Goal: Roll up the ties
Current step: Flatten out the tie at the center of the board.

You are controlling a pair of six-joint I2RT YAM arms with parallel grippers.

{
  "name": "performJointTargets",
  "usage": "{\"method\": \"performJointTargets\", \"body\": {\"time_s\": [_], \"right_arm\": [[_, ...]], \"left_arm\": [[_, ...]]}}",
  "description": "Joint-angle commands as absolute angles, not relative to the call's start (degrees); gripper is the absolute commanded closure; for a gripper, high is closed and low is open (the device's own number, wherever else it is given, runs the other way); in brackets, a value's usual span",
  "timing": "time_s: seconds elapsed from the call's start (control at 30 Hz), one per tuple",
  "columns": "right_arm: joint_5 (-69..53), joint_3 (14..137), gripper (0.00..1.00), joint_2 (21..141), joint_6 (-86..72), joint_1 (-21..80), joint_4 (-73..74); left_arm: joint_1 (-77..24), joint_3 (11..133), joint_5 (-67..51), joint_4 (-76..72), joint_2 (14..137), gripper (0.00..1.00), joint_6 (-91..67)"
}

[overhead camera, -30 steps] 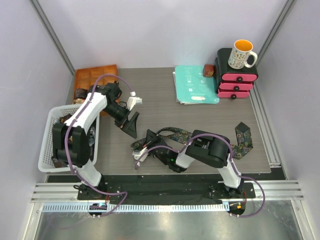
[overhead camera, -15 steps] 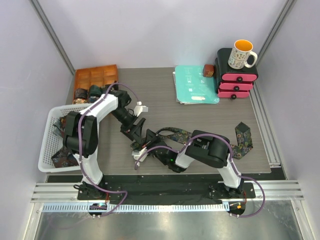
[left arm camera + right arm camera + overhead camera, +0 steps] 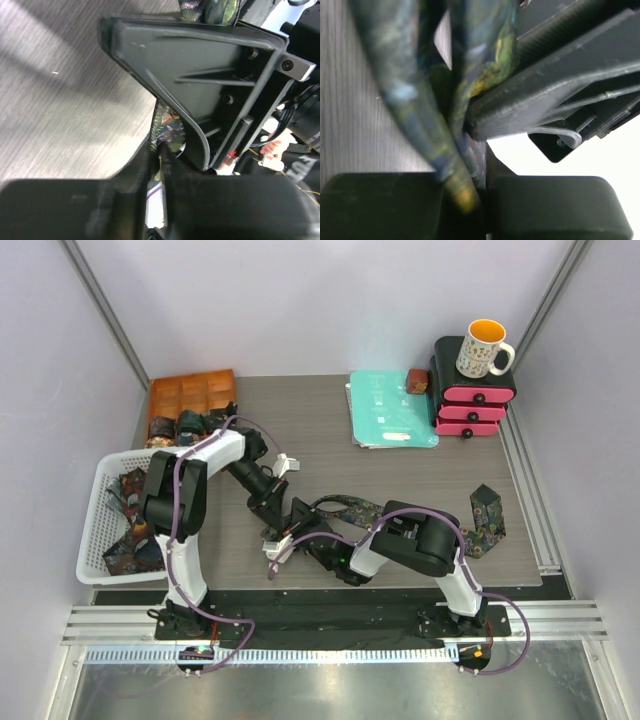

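A dark multicolour tie (image 3: 360, 507) lies across the table, its far end (image 3: 488, 512) folded at the right. My right gripper (image 3: 283, 537) is shut on the tie's near end; in the right wrist view the fabric (image 3: 410, 90) hangs pinched in that gripper (image 3: 470, 165). My left gripper (image 3: 272, 508) has come in right against it from the upper left. In the left wrist view a thin edge of the tie (image 3: 167, 125) sits in that gripper (image 3: 161, 155), whose jaws are nearly together. The right gripper's body (image 3: 200, 75) fills that view above.
A white basket (image 3: 95, 510) with more ties stands at the left edge. Behind it is an orange tray (image 3: 190, 395) holding rolled ties. A teal folder (image 3: 390, 410), pink drawers (image 3: 475, 395) and a mug (image 3: 483, 348) are at the back right.
My left arm moved down a little beside the right gripper and its jaws closed on the tie's end. The right arm stayed still.
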State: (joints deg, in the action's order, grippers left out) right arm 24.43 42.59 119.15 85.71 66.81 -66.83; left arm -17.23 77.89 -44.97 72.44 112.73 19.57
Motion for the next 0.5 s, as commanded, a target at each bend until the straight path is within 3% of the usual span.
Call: {"method": "performJointTargets", "body": {"time_s": [0.0, 0.07, 0.1, 0.17, 0.2, 0.23, 0.37, 0.4, 0.47], "right_arm": [[25.8, 41.8, 0.66, 115.5, 87.3, 67.1, -92.3], [26.2, 39.7, 0.53, 113.8, 87.0, 67.1, -91.5], [26.4, 38.9, 0.37, 113.2, 86.6, 67.1, -90.0], [26.9, 35.4, 0.23, 110.0, 85.4, 67.1, -87.3], [26.8, 33.9, 0.08, 108.5, 83.4, 67.1, -83.2], [26.9, 32.4, 0.03, 104.5, 82.3, 67.1, -80.5], [24.6, 26.6, 0.00, 88.2, 71.8, 67.1, -55.7], [23.3, 27.5, 0.00, 84.1, 68.0, 66.8, -38.8], [18.4, 34.2, 0.00, 73.6, 54.8, 65.8, -18.7]], "left_arm": [[-16.7, 80.7, -46.9, 75.1, 112.3, 0.97, 19.6], [-15.7, 81.2, -45.9, 74.3, 111.8, 1.00, 19.2], [-14.6, 81.7, -45.4, 74.2, 111.9, 1.00, 19.2], [-13.7, 83.5, -43.2, 74.4, 111.8, 1.00, 19.6], [-13.2, 84.1, -42.4, 74.9, 112.0, 1.00, 19.9], [-13.2, 84.7, -40.4, 75.0, 112.1, 1.00, 20.6], [-13.1, 86.5, -36.7, 76.5, 112.8, 1.00, 23.2], [-13.2, 86.7, -36.0, 76.5, 112.9, 1.00, 24.0], [-13.1, 86.7, -33.6, 75.8, 113.4, 1.00, 24.6]]}}
